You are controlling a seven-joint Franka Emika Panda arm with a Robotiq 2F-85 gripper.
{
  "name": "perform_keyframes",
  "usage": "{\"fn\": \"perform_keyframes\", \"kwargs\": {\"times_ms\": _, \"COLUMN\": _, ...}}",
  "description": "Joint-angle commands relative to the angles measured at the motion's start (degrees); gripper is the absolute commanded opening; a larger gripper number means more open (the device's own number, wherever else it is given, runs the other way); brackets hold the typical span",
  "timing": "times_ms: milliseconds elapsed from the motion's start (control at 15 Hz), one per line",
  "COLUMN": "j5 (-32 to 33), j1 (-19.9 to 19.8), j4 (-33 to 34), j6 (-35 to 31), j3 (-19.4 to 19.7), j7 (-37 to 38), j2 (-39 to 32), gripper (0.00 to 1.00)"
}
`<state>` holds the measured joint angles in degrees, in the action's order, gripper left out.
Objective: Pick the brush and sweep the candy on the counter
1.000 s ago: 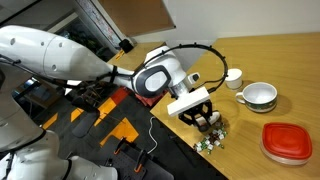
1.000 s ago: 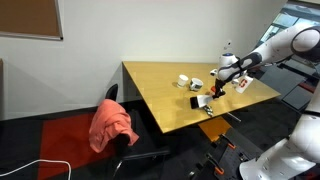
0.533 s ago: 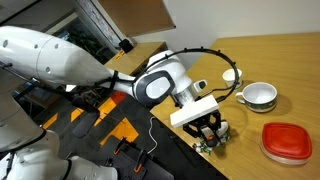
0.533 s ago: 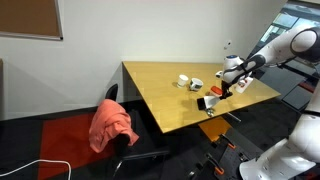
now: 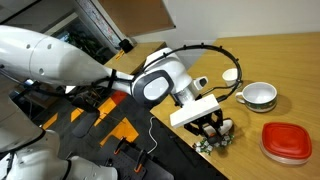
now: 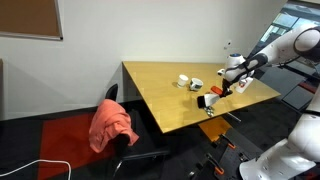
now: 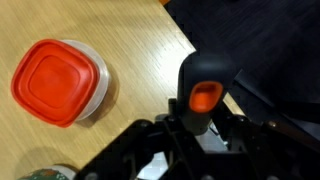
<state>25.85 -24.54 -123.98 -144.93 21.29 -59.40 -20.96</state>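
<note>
Holding the brush (image 7: 205, 88) between them, the jaws of the gripper (image 5: 211, 127) look clenched on it. It hangs at the counter's (image 5: 280, 55) front edge, directly above the candy (image 5: 214, 142), likely so one stroke can catch the whole cluster.
</note>
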Motion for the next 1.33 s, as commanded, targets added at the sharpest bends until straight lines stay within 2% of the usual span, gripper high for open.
{"fn": "perform_keyframes", "kwargs": {"times_ms": 0, "j5": -5.4, "j1": -1.2, "j4": -2.9, "j6": -3.5, "j3": -3.1, "j7": -1.6, "j2": 5.3, "gripper": 0.13}}
{"fn": "perform_keyframes", "kwargs": {"times_ms": 333, "j5": -11.2, "j1": -0.4, "j4": -3.4, "j6": -10.4, "j3": -6.8, "j7": -3.5, "j2": 7.3, "gripper": 0.13}}
{"fn": "perform_keyframes", "kwargs": {"times_ms": 600, "j5": -12.3, "j1": -0.5, "j4": -3.5, "j6": -21.9, "j3": -10.3, "j7": -7.1, "j2": 5.4, "gripper": 0.13}}
{"fn": "perform_keyframes", "kwargs": {"times_ms": 733, "j5": -17.1, "j1": -2.7, "j4": -4.0, "j6": -27.2, "j3": -14.4, "j7": -10.9, "j2": 4.3, "gripper": 0.13}}
{"fn": "perform_keyframes", "kwargs": {"times_ms": 800, "j5": -20.6, "j1": -5.2, "j4": -4.4, "j6": -29.2, "j3": -18.1, "j7": -13.5, "j2": 3.7, "gripper": 0.13}}
{"fn": "perform_keyframes", "kwargs": {"times_ms": 933, "j5": -26.2, "j1": -8.6, "j4": -4.3, "j6": -30.2, "j3": -23.8, "j7": -16.6, "j2": 2.4, "gripper": 0.13}}
{"fn": "perform_keyframes", "kwargs": {"times_ms": 1000, "j5": -22.5, "j1": -5.1, "j4": -3.8, "j6": -27.6, "j3": -19.4, "j7": -13.4, "j2": 2.8, "gripper": 0.38}}
{"fn": "perform_keyframes", "kwargs": {"times_ms": 1133, "j5": -24.8, "j1": -7.1, "j4": -3.8, "j6": -28.0, "j3": -22.6, "j7": -14.7, "j2": 1.9, "gripper": 0.38}}
{"fn": "perform_keyframes", "kwargs": {"times_ms": 1267, "j5": -24.8, "j1": -7.5, "j4": -3.8, "j6": -28.0, "j3": -22.8, "j7": -14.7, "j2": 1.7, "gripper": 0.38}}
